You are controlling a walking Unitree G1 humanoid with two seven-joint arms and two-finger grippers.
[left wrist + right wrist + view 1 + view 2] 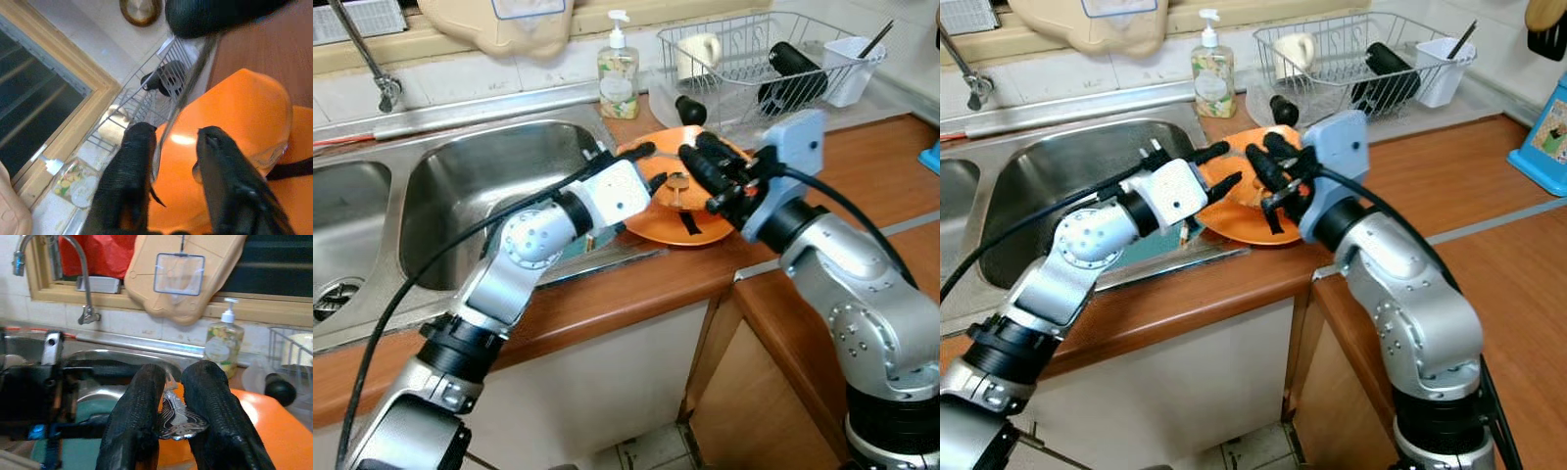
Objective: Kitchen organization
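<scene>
Fingers of both grippers meet over the orange plate [690, 223] at the worktop's sink edge.

Closest, the right gripper [170, 418] has its two black fingers [210, 396] closed on a small silvery piece of cutlery [177, 420], held flat just above the plate; whether it is a spoon or a fork cannot be told. Opposite it, the left gripper [173, 169] reaches in from the sink side with its fingers [128, 164] parted, a thin metal handle [188, 88] passing between them without being pinched. Under both, the plate sits on the wooden worktop [871, 186], right beside the steel sink [470, 186], its near rim touching the sink's edge. Farther back, at the worktop's rear edge, stand a soap dispenser [618, 70] and a wire dish rack [754, 59] holding a cup [700, 51], a dark bottle [793, 70] and a white tub [850, 67].
</scene>
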